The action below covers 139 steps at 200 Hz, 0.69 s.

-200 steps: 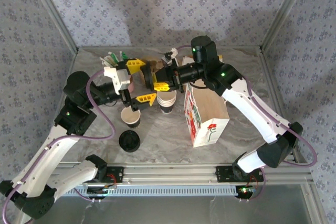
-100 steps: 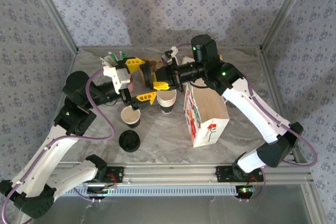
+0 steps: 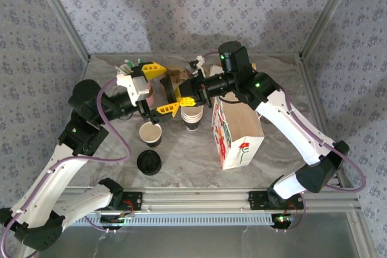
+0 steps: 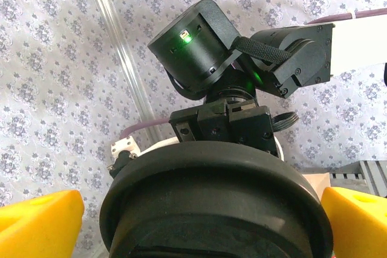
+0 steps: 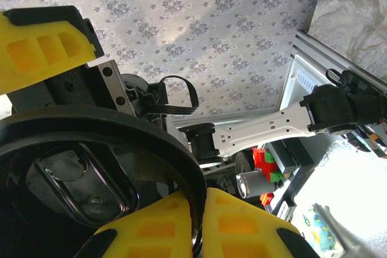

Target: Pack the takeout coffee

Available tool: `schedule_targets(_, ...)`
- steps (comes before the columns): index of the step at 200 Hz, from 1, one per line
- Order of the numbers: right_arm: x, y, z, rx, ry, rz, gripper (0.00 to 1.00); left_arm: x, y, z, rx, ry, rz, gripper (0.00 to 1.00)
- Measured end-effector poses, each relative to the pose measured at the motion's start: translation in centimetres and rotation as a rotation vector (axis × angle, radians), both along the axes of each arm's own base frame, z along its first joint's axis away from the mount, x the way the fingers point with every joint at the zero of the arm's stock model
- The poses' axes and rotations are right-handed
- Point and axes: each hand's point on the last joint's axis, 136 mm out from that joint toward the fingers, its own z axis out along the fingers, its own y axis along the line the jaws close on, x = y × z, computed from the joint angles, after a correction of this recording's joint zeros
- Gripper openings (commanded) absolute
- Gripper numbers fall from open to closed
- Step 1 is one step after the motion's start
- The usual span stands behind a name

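A brown paper cup (image 3: 150, 134), the takeout coffee without a lid on it, stands on the table left of centre. Above and behind it, my right gripper (image 3: 185, 98) (image 5: 202, 222) is shut on the rim of a round black lid (image 5: 121, 128) (image 4: 211, 185) and holds it in the air. My left gripper (image 3: 161, 89) (image 4: 196, 222) faces it, wide open. Its yellow fingers (image 4: 36, 222) stand on either side of the lid without touching it.
A second black lid (image 3: 149, 162) lies flat near the front edge. A stack of white cups (image 3: 193, 116) stands beside a paper bag with red flowers (image 3: 236, 134). Brown and green items (image 3: 172, 75) sit at the back. Metal frame posts edge the table.
My left gripper has shifted slightly toward the back, still open around the lid. The right gripper has kept its grip on the lid and barely moved.
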Motion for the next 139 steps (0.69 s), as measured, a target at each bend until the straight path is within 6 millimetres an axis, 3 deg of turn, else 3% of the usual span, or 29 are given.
schedule_targets(94, 0.1, -0.2, 0.6, 0.007, -0.016, -0.007, 0.09, 0.5, -1.1, -0.5, 0.029, 0.036, -0.045, 1.00)
schedule_targets(139, 0.6, -0.5, 0.7, 0.009, -0.019, -0.021, 0.09, 0.7, -1.1, -0.4, 0.022, 0.031, -0.038, 0.93)
